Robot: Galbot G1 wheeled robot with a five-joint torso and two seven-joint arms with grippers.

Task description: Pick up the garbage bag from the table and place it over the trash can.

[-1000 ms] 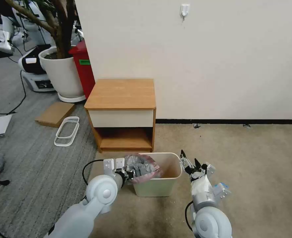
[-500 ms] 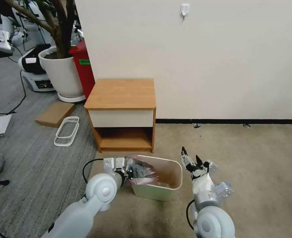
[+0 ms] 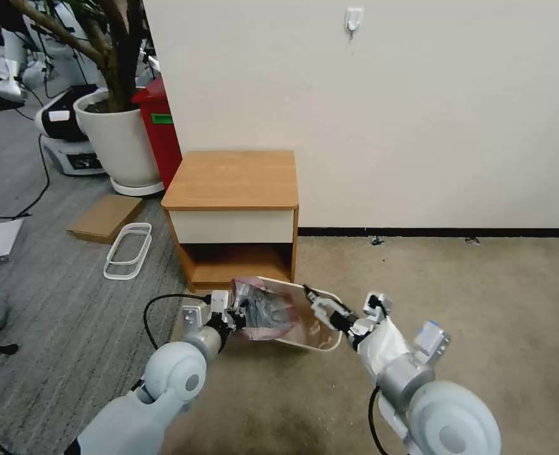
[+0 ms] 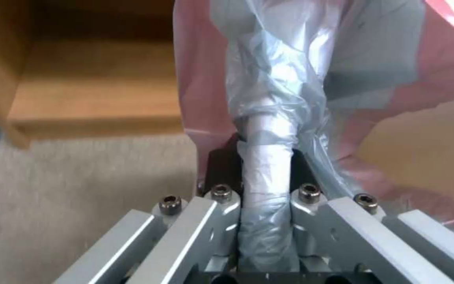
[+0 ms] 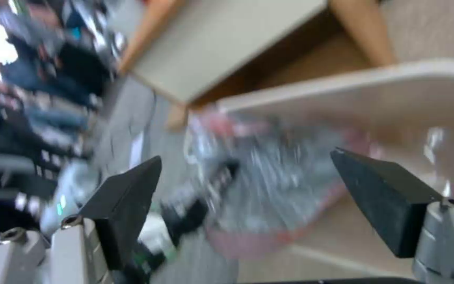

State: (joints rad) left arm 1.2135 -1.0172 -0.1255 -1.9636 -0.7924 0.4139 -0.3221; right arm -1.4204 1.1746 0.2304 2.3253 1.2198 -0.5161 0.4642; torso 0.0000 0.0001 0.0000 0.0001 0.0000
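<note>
Cream plastic marks the trash can (image 3: 305, 338), which the head view shows held tilted by the left gripper just in front of the table's (image 3: 232, 180) open lower shelf, its mouth turned toward the robot. The garbage bag (image 3: 264, 313) bunches at the can's left rim, pinched in the left gripper (image 3: 234, 314). The right gripper (image 3: 324, 309) reaches over the can's right rim with its fingers spread and nothing between them.

From the left wrist, the left gripper (image 4: 265, 173) is closed tight on the can's rim and the film of the garbage bag (image 4: 290, 79), pink edge fanning out beyond, the table's shelf (image 4: 95, 90) behind.

From the right wrist, the right gripper (image 5: 248, 189) stands wide open facing the garbage bag (image 5: 269, 185) and the trash can's rim (image 5: 395, 90).

The likely trouble is that the can may tilt further, since only the left gripper holds it, and the thin film could tear or slip off the rim. Motion blur smears the right wrist view, and whether the bag actually wraps the rim cannot be told.
</note>
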